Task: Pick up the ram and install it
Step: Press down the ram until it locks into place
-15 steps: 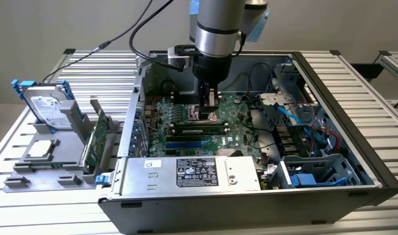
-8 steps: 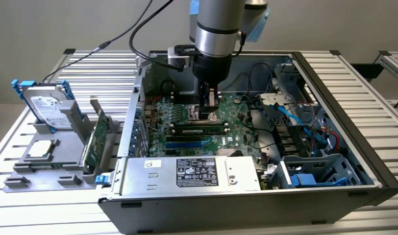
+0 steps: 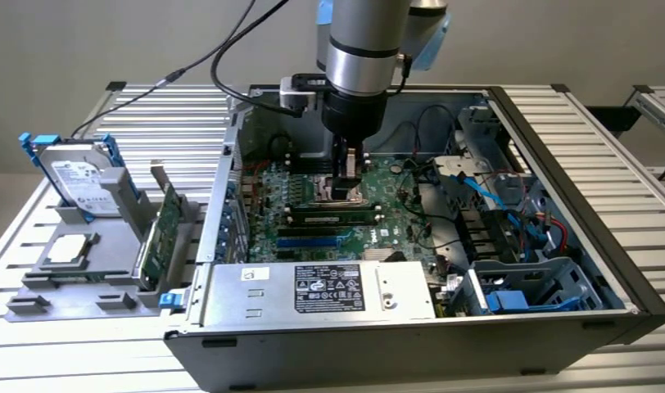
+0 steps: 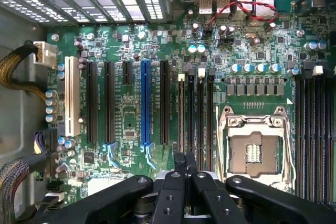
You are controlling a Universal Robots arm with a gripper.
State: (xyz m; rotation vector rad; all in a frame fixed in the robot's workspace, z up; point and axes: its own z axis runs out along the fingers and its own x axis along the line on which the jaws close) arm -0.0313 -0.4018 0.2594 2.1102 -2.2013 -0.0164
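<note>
Now, the gripper (image 3: 351, 190): it hangs from the arm inside the open computer case (image 3: 622, 282), low over the motherboard (image 3: 310, 239), pointing straight down.
Gripper state: in the wrist view the gripper (image 4: 184, 159) has its two fingers drawn together, with nothing visible between them.
The ram (image 3: 332, 216): in the exterior view it stands on its long edge in a slot of the motherboard, just beside the processor socket and right under the fingertips.
Contact: whether the fingertips touch the ram's top edge cannot be told.
Processor socket (image 4: 254, 150): bare, with its metal frame around it, flanked by banks of long black memory slots.
Blue slot (image 4: 145, 103): it sits among the black expansion slots, apart from the fingers.
Power supply (image 3: 322, 288): a silver box with a black label, along the case's near wall.
Grey holder (image 3: 48, 282): outside the case, at the exterior view's left, on the ribbed metal table (image 3: 48, 348).
Hard drive (image 3: 79, 176): upright at the holder's far end, in blue rails.
Expansion card (image 3: 163, 233): a wide green board on edge in the holder, well apart from the gripper.
</note>
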